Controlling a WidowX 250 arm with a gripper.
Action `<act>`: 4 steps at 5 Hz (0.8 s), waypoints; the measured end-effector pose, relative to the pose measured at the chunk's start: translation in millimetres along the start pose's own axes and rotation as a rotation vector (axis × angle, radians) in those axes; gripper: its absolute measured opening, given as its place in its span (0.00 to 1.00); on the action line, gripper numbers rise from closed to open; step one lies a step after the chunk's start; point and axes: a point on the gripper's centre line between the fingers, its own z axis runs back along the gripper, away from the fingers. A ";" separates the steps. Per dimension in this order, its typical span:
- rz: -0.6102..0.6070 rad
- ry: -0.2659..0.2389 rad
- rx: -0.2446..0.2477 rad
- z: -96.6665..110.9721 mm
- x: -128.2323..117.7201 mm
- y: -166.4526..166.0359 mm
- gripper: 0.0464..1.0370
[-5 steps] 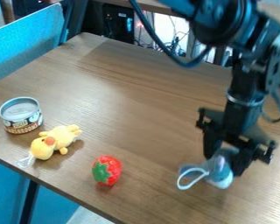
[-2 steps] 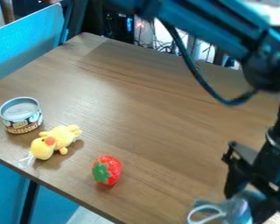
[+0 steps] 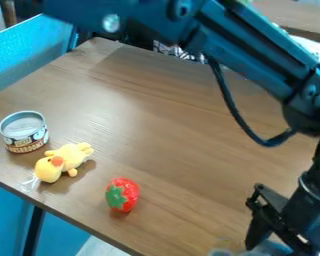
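Observation:
The gripper [image 3: 280,246] is at the bottom right of the camera view, low and partly cut off by the frame's bottom edge. Between its fingers is a blue-grey soft toy [image 3: 270,248], of which only the upper part shows. To the left, a red toy strawberry [image 3: 127,192] with a green leafy top lies on the brown table [image 3: 183,150]. Farther left a yellow plush duck [image 3: 70,155] with an orange beak lies on its side. Behind the duck stands a small open-topped-looking can [image 3: 24,132] with a printed label.
The table's front left edge runs diagonally past the duck and strawberry. A blue partition [image 3: 29,50] stands beyond the left edge. The arm and its hanging cable cross the upper right above the table, with cables behind the far edge.
The gripper has moved right and down toward the bottom right corner, carrying the blue-grey toy partly out of the frame. The can, duck and strawberry have stayed put.

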 end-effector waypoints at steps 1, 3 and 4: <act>-0.028 -0.019 -0.036 -2.1 0.6 -4.7 0.68; -0.029 -0.387 -0.271 28.2 -6.8 10.8 0.97; -0.019 -0.464 -0.287 43.4 -1.5 18.9 0.96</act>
